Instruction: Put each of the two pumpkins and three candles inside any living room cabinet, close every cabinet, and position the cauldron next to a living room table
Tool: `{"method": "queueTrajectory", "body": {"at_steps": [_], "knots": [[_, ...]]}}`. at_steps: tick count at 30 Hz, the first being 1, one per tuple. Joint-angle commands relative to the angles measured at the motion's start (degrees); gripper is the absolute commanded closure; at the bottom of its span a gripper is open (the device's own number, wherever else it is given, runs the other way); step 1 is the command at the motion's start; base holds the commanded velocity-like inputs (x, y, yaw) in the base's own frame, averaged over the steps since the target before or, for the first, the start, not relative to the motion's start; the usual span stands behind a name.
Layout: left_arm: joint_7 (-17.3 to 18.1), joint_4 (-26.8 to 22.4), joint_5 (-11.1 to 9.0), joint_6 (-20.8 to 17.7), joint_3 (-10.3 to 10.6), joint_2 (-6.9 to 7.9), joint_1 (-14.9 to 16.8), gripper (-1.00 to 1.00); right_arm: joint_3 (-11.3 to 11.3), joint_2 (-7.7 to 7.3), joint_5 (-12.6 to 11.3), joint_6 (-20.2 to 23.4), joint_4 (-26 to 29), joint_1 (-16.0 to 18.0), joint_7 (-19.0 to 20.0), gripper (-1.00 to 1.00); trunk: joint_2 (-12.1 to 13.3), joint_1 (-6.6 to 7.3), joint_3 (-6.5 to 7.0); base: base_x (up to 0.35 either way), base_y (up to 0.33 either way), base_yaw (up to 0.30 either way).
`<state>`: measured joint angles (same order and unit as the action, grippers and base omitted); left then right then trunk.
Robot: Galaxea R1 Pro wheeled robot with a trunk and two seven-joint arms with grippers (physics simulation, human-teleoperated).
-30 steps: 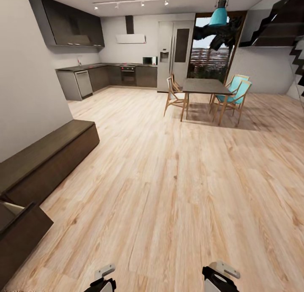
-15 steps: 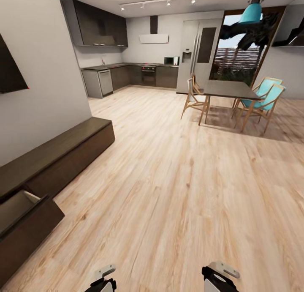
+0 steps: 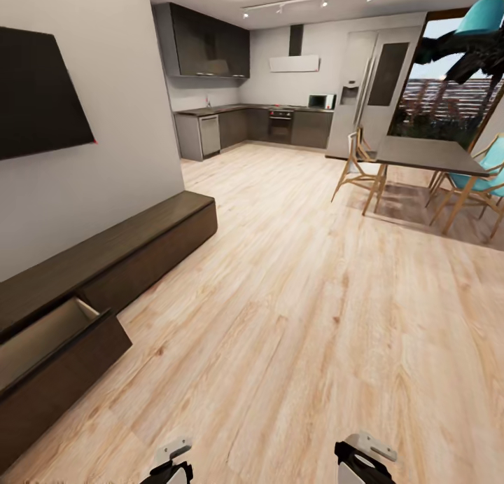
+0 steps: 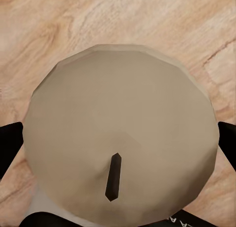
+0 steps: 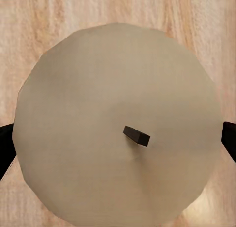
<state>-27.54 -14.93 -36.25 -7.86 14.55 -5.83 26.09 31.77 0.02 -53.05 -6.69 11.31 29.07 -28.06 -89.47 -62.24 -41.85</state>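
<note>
From the head cam we see the cabinet (image 3: 105,260) along the left wall, one drawer (image 3: 59,347) pulled open. Wrist cams add a candle in each pincer: left pincer (image 4: 118,148) clenched on left candle (image 4: 123,128), right pincer (image 5: 118,143) on right candle (image 5: 118,118). Fingers cut off at frame edges. Partial lettering, unreadable.

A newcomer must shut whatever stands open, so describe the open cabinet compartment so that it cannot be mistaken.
Start at the black screen on the left wall. Under it runs a low, long dark-brown cabinet with plain handleless fronts. The open compartment is at the end nearest the camera: its front panel juts onto the wooden floor and shows a pale interior, while the fronts further along sit flush.
</note>
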Motion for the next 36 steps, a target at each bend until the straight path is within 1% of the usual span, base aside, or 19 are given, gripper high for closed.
{"method": "queueTrajectory", "body": {"at_steps": [1,9,18,26,36], "knots": [[-0.41,-0.10,-0.22,-0.33,0.48,0.03,0.07,1.00,0.41,0.07,-0.74,-0.52,0.02,0.02,0.32,1.00,-0.02,0.00,-0.05,0.013,-0.012,0.289],[-0.41,-0.10,-0.22,-0.32,0.48,0.03,0.06,1.00,0.42,0.19,-0.74,-0.52,-0.04,0.02,0.34,1.00,-0.02,0.00,-0.05,0.010,-0.002,0.289],[-0.41,-0.10,-0.22,-0.32,0.48,0.03,0.07,1.00,0.42,0.25,-0.74,-0.52,-0.11,0.02,0.37,1.00,-0.02,0.00,-0.05,0.114,0.000,0.289],[-0.41,-0.10,-0.22,-0.32,0.48,0.03,0.06,1.00,0.47,0.25,-0.74,-0.52,-0.15,0.02,0.38,1.00,-0.02,0.00,-0.05,0.027,0.000,0.289],[-0.41,-0.09,-0.22,0.45,0.48,0.03,0.05,1.00,0.42,0.25,-0.74,-0.52,-0.15,0.02,0.38,1.00,-0.02,0.00,-0.05,0.140,-0.070,0.289]]}}
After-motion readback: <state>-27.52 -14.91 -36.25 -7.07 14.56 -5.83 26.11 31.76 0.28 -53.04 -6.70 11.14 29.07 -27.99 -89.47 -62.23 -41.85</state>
